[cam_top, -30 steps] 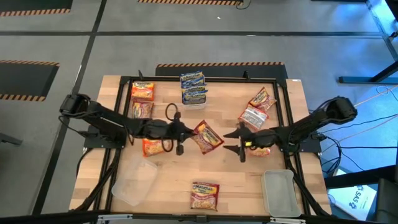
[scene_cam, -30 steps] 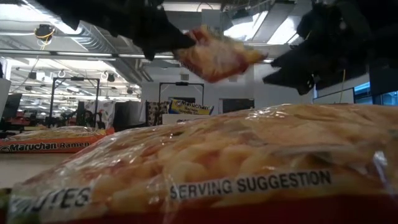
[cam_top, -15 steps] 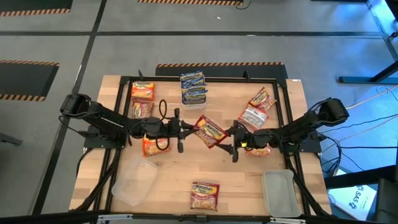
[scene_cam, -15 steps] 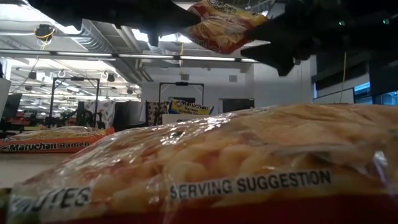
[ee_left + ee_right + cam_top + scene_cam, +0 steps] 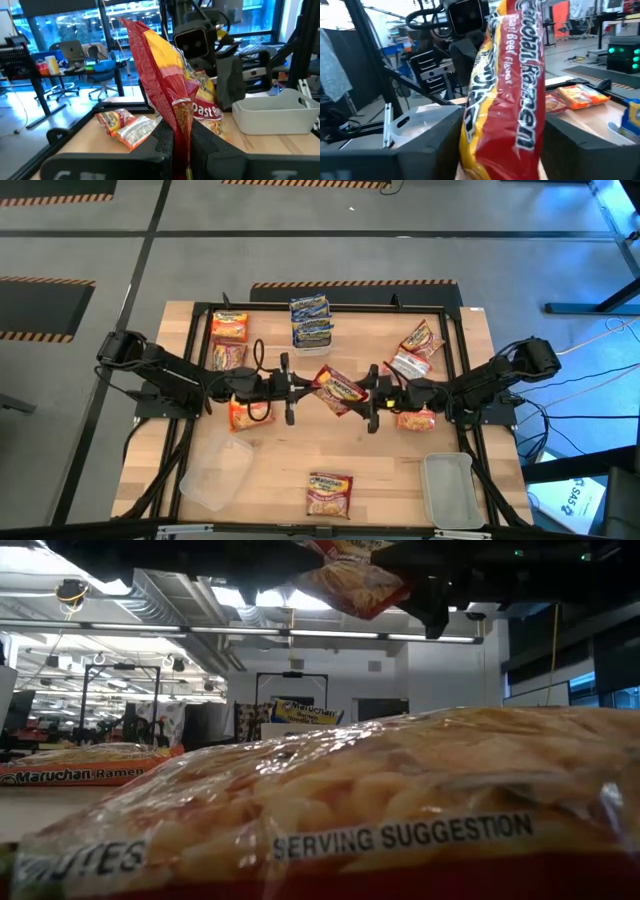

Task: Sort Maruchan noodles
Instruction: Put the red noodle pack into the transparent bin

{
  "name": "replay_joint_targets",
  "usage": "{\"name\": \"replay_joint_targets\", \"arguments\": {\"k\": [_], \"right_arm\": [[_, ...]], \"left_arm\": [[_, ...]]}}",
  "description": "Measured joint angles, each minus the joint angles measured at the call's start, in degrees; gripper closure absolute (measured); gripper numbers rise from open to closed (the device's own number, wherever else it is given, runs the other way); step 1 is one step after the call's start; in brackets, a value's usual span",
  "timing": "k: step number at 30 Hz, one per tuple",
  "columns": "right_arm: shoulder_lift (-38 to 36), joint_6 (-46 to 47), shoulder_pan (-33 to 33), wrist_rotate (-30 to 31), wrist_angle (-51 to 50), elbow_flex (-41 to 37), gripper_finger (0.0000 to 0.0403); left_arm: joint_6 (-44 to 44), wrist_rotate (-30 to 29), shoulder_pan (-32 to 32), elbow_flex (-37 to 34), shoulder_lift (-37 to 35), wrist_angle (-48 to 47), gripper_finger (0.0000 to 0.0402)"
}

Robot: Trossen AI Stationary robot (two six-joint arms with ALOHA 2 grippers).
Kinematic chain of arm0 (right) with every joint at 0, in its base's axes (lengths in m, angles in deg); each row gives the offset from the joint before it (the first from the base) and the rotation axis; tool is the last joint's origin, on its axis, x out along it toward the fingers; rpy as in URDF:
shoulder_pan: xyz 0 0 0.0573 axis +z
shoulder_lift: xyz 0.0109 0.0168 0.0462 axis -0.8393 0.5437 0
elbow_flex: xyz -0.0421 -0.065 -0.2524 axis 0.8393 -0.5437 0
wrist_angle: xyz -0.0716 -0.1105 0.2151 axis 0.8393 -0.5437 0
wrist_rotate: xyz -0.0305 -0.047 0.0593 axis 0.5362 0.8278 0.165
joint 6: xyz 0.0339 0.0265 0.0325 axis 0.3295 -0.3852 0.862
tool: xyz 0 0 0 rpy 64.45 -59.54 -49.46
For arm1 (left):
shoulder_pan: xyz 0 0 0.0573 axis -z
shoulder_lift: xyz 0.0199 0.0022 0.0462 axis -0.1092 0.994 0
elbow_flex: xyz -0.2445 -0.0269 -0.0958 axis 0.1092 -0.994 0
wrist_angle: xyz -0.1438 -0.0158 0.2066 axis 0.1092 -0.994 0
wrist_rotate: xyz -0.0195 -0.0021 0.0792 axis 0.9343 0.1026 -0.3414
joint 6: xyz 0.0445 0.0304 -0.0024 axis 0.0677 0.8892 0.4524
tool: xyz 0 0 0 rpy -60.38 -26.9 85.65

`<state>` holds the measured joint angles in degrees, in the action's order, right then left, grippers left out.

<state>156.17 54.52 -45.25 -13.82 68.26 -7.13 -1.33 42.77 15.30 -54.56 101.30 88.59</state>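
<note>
My left gripper (image 5: 303, 387) (image 5: 181, 150) is shut on a red Maruchan packet (image 5: 340, 390) (image 5: 355, 580), held high over the table's middle. My right gripper (image 5: 371, 397) (image 5: 502, 150) is open, with one finger on each side of the packet's (image 5: 505, 90) right end. Other packets lie flat on the table: orange ones (image 5: 229, 326) (image 5: 243, 415) at the left, blue ones (image 5: 311, 320) stacked at the far edge, red and pink ones (image 5: 422, 338) (image 5: 415, 418) at the right. One red packet (image 5: 329, 492) (image 5: 330, 810) lies at the near edge. My left gripper pinches the packet's left end (image 5: 176, 127) between its two fingers, coming level from the table's left. The packet stands on edge, lifted clear of the table, and reaches toward the right gripper. My right gripper's fingers (image 5: 435, 145) flank the packet's other end; I cannot tell whether they touch it.
A clear plastic tub (image 5: 213, 470) sits near the table's near left corner and a white tub (image 5: 450, 488) near the near right corner. A black frame (image 5: 200, 310) borders the wooden table. Bare wood shows between the near packet and the grippers.
My left gripper has lifted the red packet higher and tipped it further onto its edge. My right gripper has moved toward the table's left until its open fingers flank the packet's right end.
</note>
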Motion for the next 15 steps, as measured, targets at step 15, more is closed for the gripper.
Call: {"name": "replay_joint_targets", "arguments": {"k": [15], "right_arm": [[0.01, -6.58, 0.15, 3.21, -3.95, 0.00, 0.0315]], "left_arm": [[-5.19, -1.77, -0.02, 0.02, 0.00, -2.60, 0.0305]]}}
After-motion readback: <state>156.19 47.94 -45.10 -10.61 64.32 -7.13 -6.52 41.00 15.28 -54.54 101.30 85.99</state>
